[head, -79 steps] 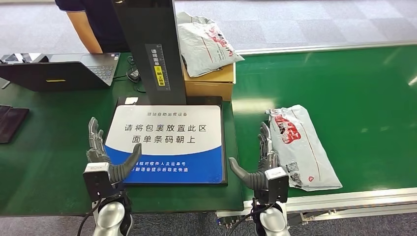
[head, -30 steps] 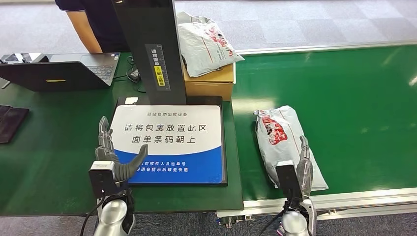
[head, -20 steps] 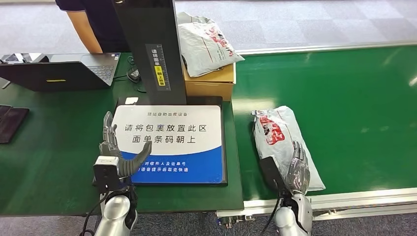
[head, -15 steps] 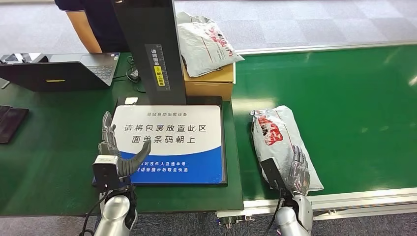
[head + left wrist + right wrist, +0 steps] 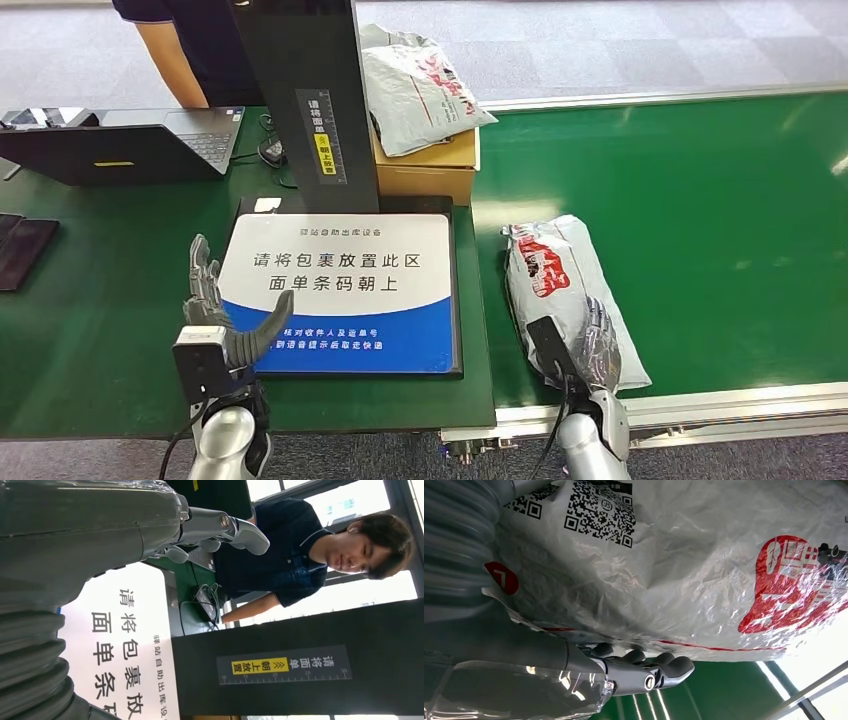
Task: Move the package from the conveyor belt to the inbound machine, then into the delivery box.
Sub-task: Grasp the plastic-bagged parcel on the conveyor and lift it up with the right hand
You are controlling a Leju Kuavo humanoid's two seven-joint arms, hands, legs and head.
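A grey plastic package with a red print lies lengthwise on the green conveyor belt. My right hand rests on its near end. In the right wrist view the package lies between thumb and fingers, and the fingers stretch along its edge without closing. My left hand hovers open, with nothing in it, over the left edge of the inbound machine's white and blue plate. In the left wrist view the left hand hangs over the printed plate.
The machine's black column rises behind the plate. A cardboard box behind it carries other grey packages. A laptop sits at the far left and a person stands behind it. A metal rail borders the belt's near edge.
The package has drifted left along the belt. My right hand swung from beside the package onto its near end and turned over it. My left hand shifted only a little.
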